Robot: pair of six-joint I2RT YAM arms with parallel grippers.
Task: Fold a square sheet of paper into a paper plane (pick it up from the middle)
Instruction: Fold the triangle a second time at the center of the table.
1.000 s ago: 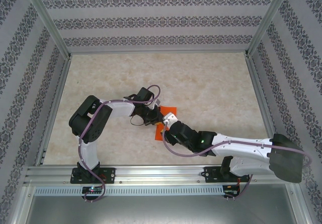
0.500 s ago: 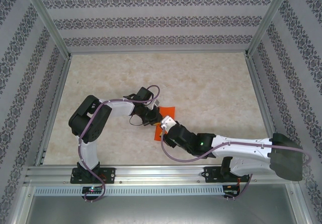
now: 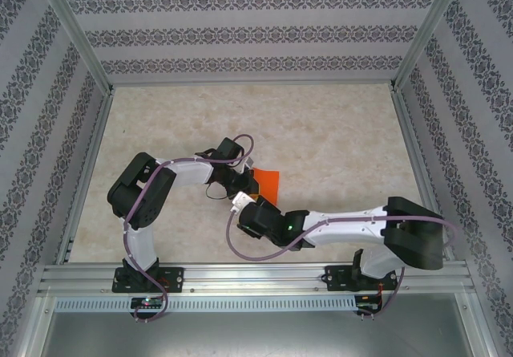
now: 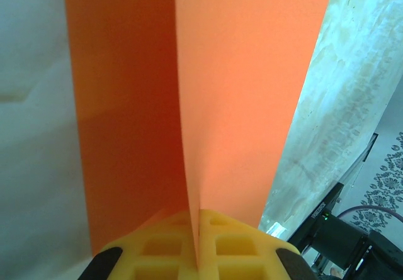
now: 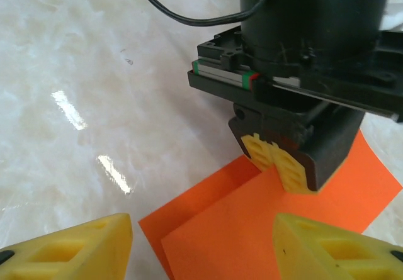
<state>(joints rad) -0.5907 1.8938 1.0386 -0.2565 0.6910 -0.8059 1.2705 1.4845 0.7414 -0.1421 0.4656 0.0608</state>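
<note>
From the overhead camera I saw the left gripper (image 3: 243, 182) clamped shut on the square sheet of paper (image 3: 267, 182). The sheet sat around the middle of the tabletop (image 3: 337, 140), a little nearer the near edge than the far edge and slightly toward the right side. It showed there as a small bright orange patch just to the right of the left gripper.

On the left wrist camera the yellow pads (image 4: 233, 245) were pressed together, with a crease of the paper pinched between them. Two orange flaps ran away from the pads, the left one in shadow and darker, the right one lit and paler. The pale marbled surface showed past the right flap.

The right gripper (image 3: 239, 203) was just on the near side of the left one, its arm stretched low across the tabletop from the near right corner. Its jaws stood wide apart and held nothing. On its wrist camera the two yellow fingers (image 5: 69, 245) sat at either bottom corner with the orange paper lying ahead between them, not touching either. That view also showed the sheet doubled over, one layer offset from the other. The left gripper's pads were nipping its far edge from above. I could not tell whether the sheet's nearest corner rested on the surface or hung just clear of it.
</note>
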